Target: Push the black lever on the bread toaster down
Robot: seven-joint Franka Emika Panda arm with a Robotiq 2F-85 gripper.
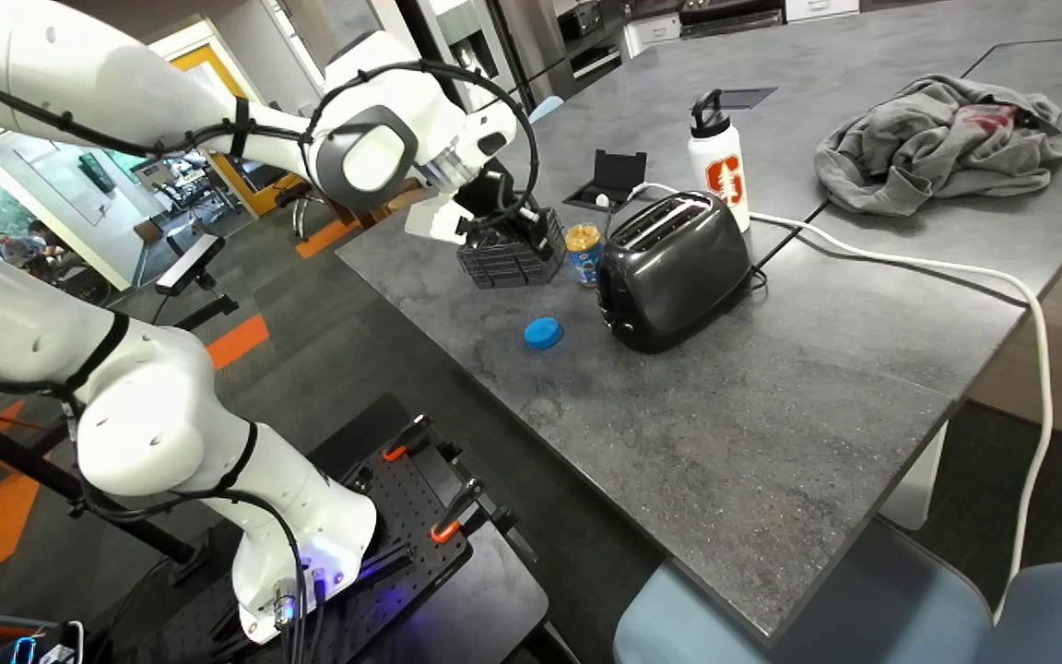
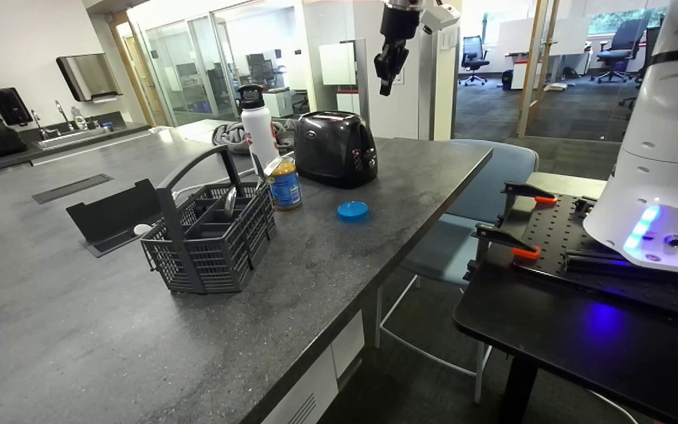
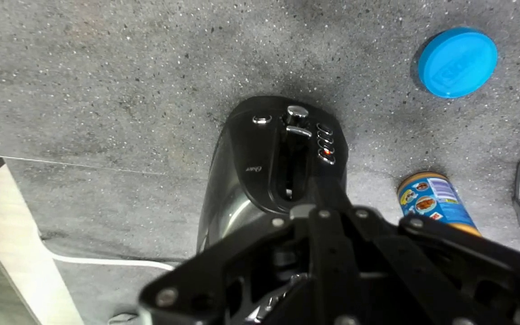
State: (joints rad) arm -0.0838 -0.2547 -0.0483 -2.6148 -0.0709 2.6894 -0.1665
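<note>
The dark glossy bread toaster [image 1: 678,277] stands on the grey table; it also shows in an exterior view [image 2: 330,147] and in the wrist view [image 3: 251,153]. Its end face has a vertical slot. The lever [image 3: 299,131], dark with a chrome edge, sits at the slot's lower end beside a round knob. An orange light glows among the side buttons. In both exterior views the lever is too small to make out surely. My gripper [image 2: 386,89] is shut and empty, raised above the toaster's height. In the wrist view its fingertips [image 3: 330,189] overlap the upper end face.
A peanut butter jar [image 1: 584,254] stands beside the toaster, with a blue lid [image 1: 543,333] on the table nearby. A dark caddy [image 2: 209,253] is past the jar. A white bottle [image 1: 720,166], white cord [image 1: 937,265] and grey cloth [image 1: 937,152] lie behind.
</note>
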